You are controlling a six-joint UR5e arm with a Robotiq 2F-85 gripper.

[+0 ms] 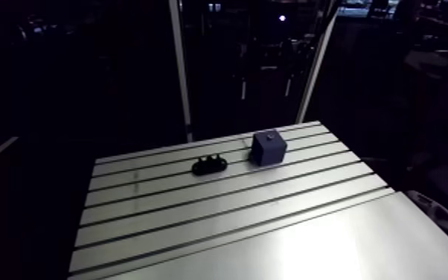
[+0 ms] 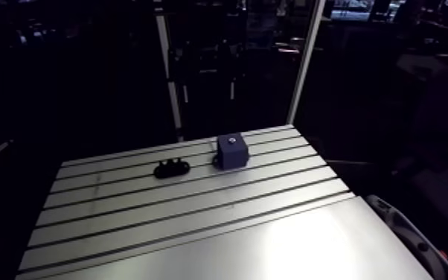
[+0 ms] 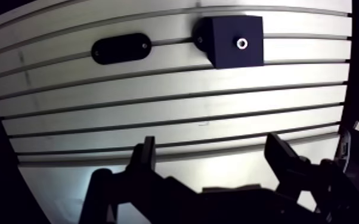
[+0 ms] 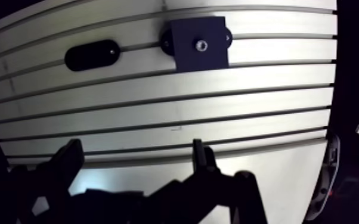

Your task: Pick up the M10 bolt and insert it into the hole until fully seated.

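Pincer [image 3: 212,143] spread wide, empty, above slotted table [image 3: 158,101], dark block [image 3: 232,42] and oval holder [image 3: 121,47] ahead

- This is a robotics lab or workshop cell, and it is dark beyond the work surface.
- In the arm view, the tabletop [image 1: 219,223] of bare aluminium with long parallel slots fills the lower half of the frame.
- A dark square block [image 1: 269,147] sits right of centre, with a small metal bolt standing up from its top face.
- A black oblong holder [image 1: 210,164] lies near it on the left.
- Two pale upright posts [image 1: 181,74] rise behind the tabletop in the upper middle.
- In the wrist view, a black two-fingered claw [image 3: 212,146] hangs over the slots, fingers spread with nothing between them.
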